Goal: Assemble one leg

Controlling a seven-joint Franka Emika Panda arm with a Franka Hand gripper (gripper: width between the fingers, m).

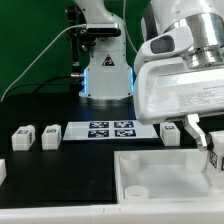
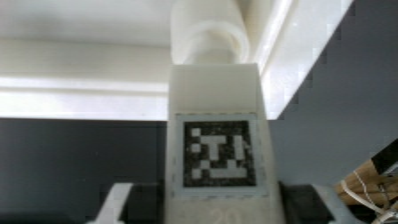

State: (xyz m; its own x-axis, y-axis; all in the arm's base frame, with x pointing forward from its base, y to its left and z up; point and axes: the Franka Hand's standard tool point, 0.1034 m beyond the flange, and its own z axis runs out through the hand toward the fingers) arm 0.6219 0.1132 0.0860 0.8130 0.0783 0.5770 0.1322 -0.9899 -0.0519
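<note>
While the tool point(image 2: 214, 206) clamps it, the leg point(image 2: 217, 110) stands upright.

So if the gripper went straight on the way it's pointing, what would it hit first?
Probably the white tray-like piece: the gripper, shut on the leg, points down over its end at the exterior view's right, so the leg would touch first. Depth is unclear.

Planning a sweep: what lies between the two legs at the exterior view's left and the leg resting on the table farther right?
Only the marker board, lying flat; the exterior view shows it.
</note>
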